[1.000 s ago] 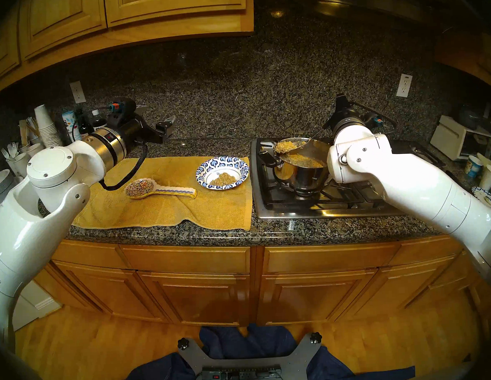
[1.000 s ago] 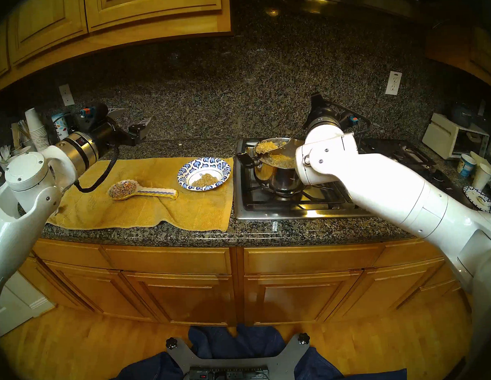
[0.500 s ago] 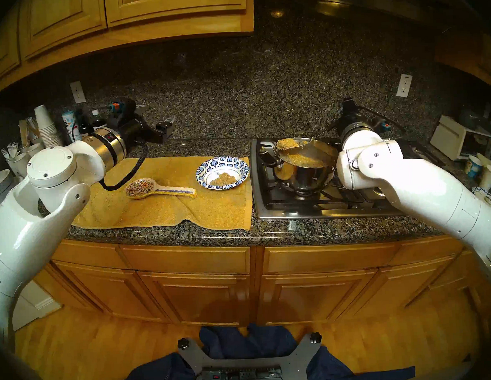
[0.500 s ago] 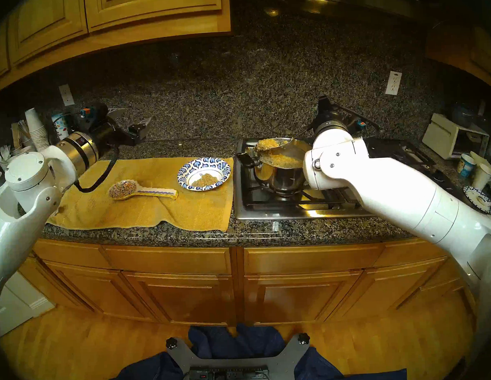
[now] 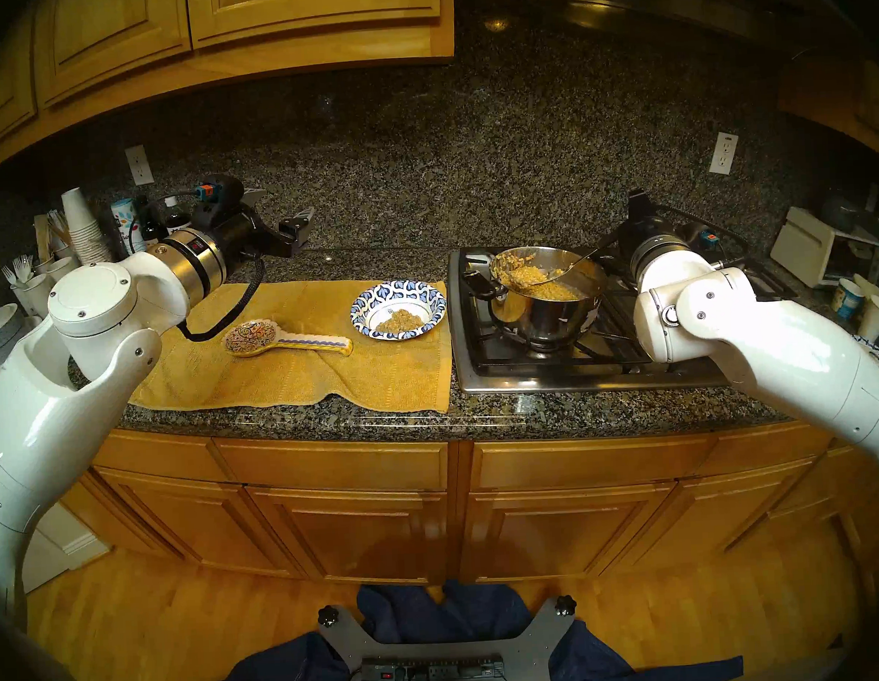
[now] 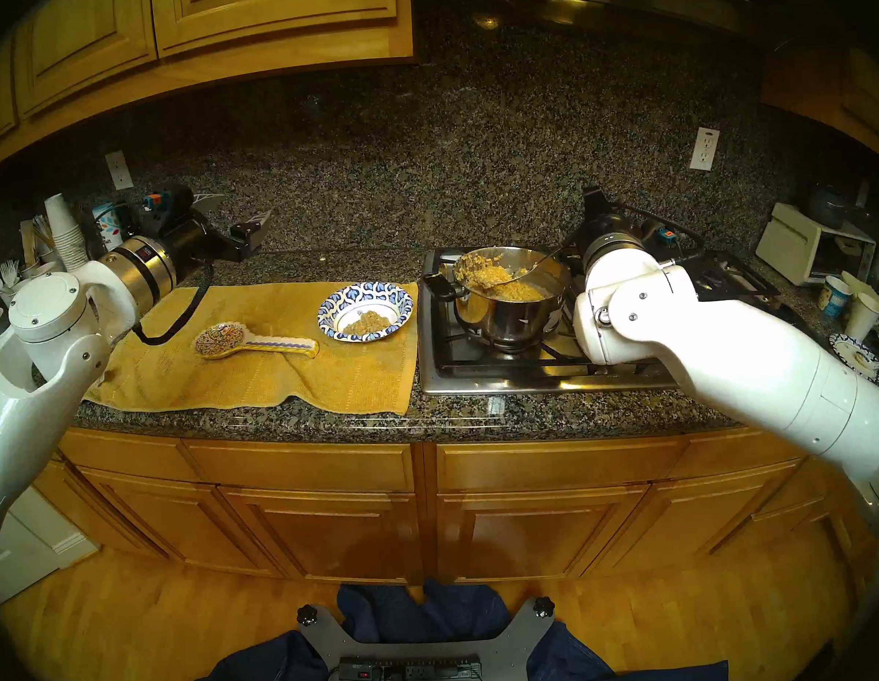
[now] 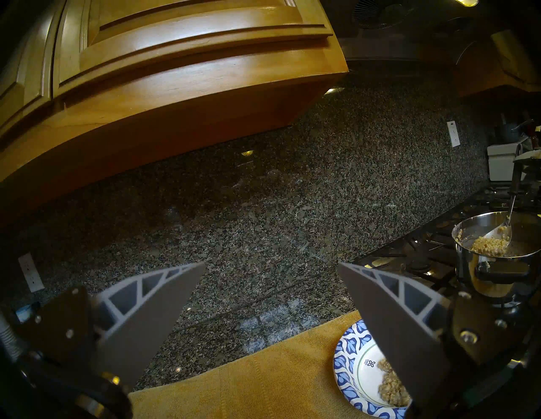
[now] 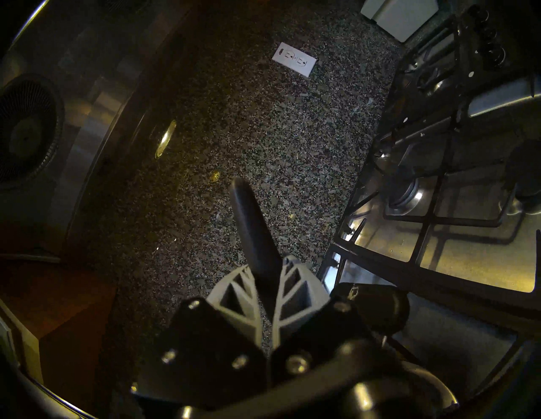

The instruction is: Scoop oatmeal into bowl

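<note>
The blue-and-white bowl [image 5: 389, 287] sits on the yellow towel [image 5: 297, 380] and holds a small heap of tan oatmeal [image 5: 400, 320]. More oatmeal [image 5: 557, 290] fills the steel pot [image 5: 543, 322] on the stove. My right gripper [image 8: 266, 263] is shut on the black handle of a metal spoon [image 5: 528, 275]. The spoon is loaded with oatmeal and sits low inside the pot's left side. My left gripper [image 5: 280, 206] is open and empty, hovering at the back left of the towel. Its wrist view shows the bowl [image 7: 348, 351] beside its right finger.
A painted spoon rest [image 5: 285, 340] lies on the towel left of the bowl. The pot's black handle [image 5: 480, 284] points at the bowl. Cups and bottles [image 5: 80, 224] crowd the back left. A toaster oven [image 5: 824, 251] and cups stand at the right.
My right arm has drawn back to the right. The loaded spoon has moved from above the pot's left rim down and right into the pot. The left arm has not moved.
</note>
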Available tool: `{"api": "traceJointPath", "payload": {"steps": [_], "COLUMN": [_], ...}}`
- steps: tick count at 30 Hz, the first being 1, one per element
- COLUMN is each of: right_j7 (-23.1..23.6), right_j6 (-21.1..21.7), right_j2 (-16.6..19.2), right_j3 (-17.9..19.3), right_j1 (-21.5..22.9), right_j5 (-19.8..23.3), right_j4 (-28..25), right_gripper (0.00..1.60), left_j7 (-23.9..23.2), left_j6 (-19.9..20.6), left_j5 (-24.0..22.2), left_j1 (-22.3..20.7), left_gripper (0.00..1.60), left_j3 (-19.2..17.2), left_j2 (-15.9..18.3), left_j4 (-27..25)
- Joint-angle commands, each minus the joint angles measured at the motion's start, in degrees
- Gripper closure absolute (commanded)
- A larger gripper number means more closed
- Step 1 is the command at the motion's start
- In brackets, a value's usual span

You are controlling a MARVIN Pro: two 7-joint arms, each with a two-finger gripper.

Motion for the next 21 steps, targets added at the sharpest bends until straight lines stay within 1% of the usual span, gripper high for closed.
{"api": "traceJointPath", "payload": {"steps": [1,10,16,21], "right_j7": [4.08,5.8,6.46,6.86], "right_j6": [0.46,0.07,0.18,-0.03], "right_j2": [2.11,2.02,1.75,2.25], "right_j3": [2.79,3.58,4.28,4.91], "right_j1": [1.25,1.44,2.14,2.2], "right_j5": [0.93,3.29,3.9,4.53], "right_j4": [-1.74,-1.48,-1.08,-2.23], "right_gripper": [1.6,1.6,1.6,1.6], "left_j7": [0.08,0.09,0.1,0.1], "left_j6": [-1.03,-1.04,-1.02,-1.02], "left_j5": [0.14,0.12,0.11,0.1], "left_j1": [-1.9,-1.9,-1.89,-1.89], "left_gripper": [0.0,0.0,0.0,0.0], "left_j3": [-1.37,-1.36,-1.36,-1.36], "left_j2": [-0.04,-0.03,-0.01,0.0], "left_j4": [-0.66,-0.66,-0.67,-0.67]}}
